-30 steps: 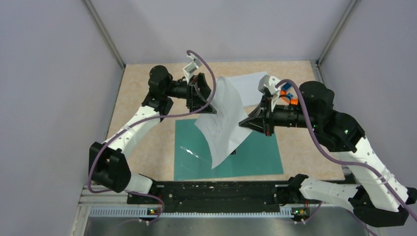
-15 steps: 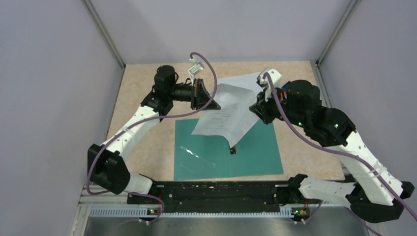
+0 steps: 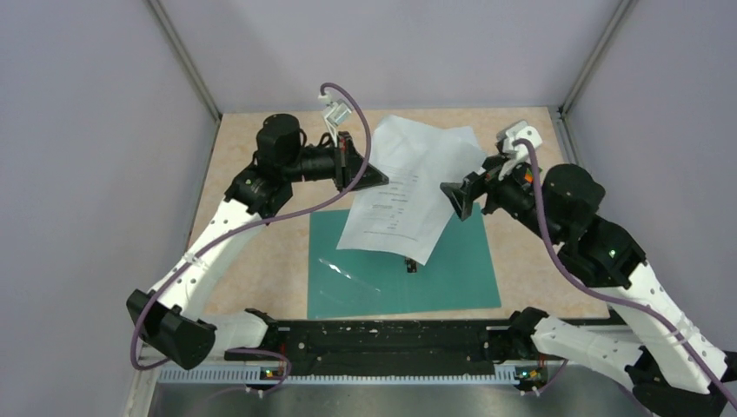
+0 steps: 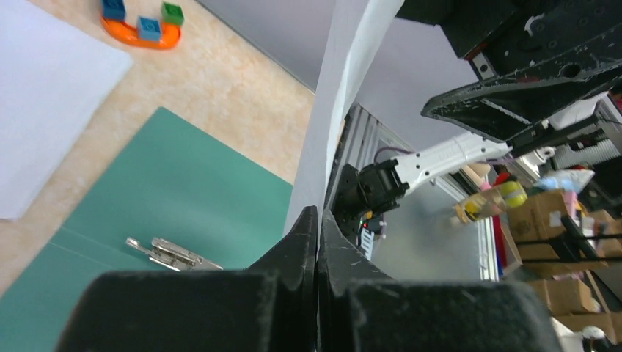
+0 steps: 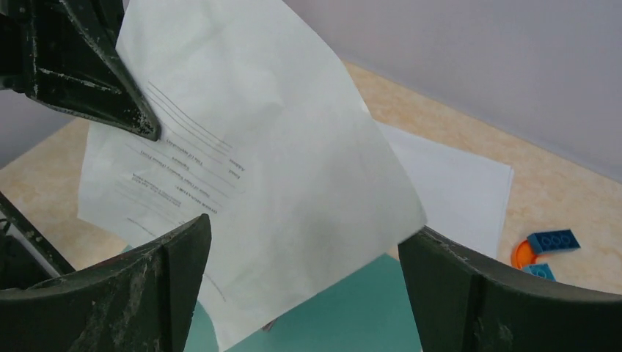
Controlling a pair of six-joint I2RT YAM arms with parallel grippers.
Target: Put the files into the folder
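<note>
Two: printed sheet [image 5: 279,147], blank sheet [image 5: 455,191]. One folder [image 4: 183,198]. One toy [image 4: 141,33].

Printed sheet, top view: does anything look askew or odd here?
Yes. The white printed paper sheet hangs skewed and bowed over the flat teal-green folder, pinched at one edge only by the left gripper; the right gripper is open and off it.

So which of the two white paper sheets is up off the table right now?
The white paper sheet with printed text, pinched by the left hand; the nearly blank white sheet lies flat on the tabletop.
</note>
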